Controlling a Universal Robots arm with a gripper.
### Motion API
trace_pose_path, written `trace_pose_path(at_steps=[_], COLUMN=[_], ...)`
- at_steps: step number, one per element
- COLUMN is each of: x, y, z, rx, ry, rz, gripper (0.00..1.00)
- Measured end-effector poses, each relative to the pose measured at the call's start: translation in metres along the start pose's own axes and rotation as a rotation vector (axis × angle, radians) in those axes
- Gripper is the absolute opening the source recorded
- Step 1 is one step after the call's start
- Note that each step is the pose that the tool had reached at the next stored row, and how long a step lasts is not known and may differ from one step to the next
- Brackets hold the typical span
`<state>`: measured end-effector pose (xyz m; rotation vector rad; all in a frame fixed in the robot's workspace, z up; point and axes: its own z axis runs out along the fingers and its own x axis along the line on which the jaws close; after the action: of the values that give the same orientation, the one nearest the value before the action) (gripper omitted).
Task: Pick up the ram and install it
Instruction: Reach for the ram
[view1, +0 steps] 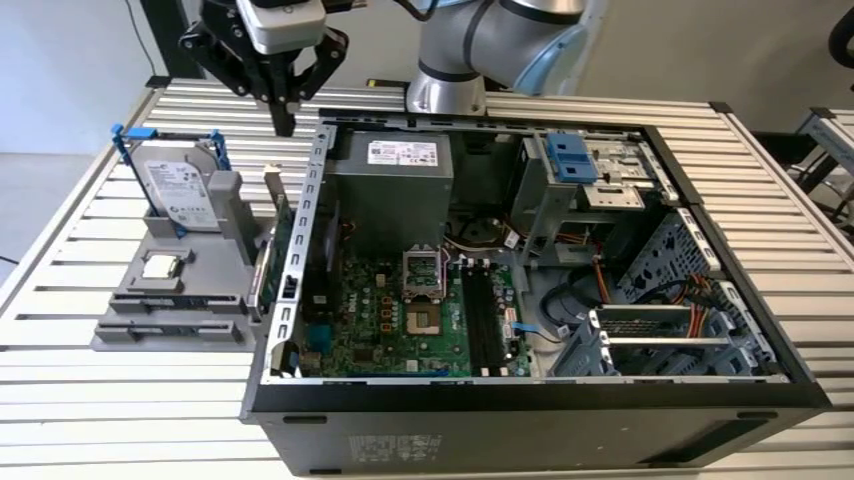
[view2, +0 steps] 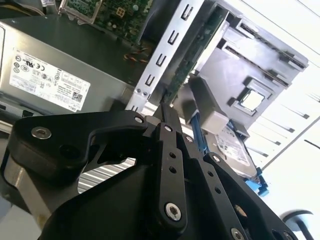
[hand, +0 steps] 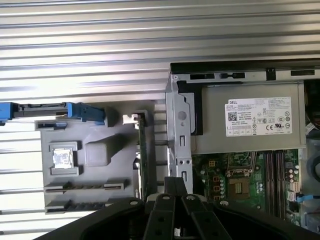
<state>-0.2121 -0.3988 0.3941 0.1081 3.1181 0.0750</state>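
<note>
While your gripper (view1: 283, 126) hangs empty with jaws pressed together, the ram (view1: 263, 262) stands on edge in the grey holder (view1: 147, 325), at six o'clock from it in the exterior view. You'll find it just outside the case (view1: 534, 405), at the case's nine o'clock.

ram (hand: 142, 155) on edge in holder (hand: 95, 150), beside case (view1: 534, 430)

The arm (view1: 461, 45) is a run of smooth silver-grey tubes with rounded joints, one capped in pale blue. Its tool (view1: 283, 120) has a light grey body and matte black linkage bars. In the second wrist view, those bars carry silver screw heads (view2: 173, 212) and small round holes at the pivots.
</note>
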Motion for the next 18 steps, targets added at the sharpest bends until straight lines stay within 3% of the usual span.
trace_pose_path(at_steps=[18], x=[0.0514], y=[-0.0035], z=[-0.0011], rx=[-0.0001], ry=[-0.0001], rz=[0.0], gripper=[0.0])
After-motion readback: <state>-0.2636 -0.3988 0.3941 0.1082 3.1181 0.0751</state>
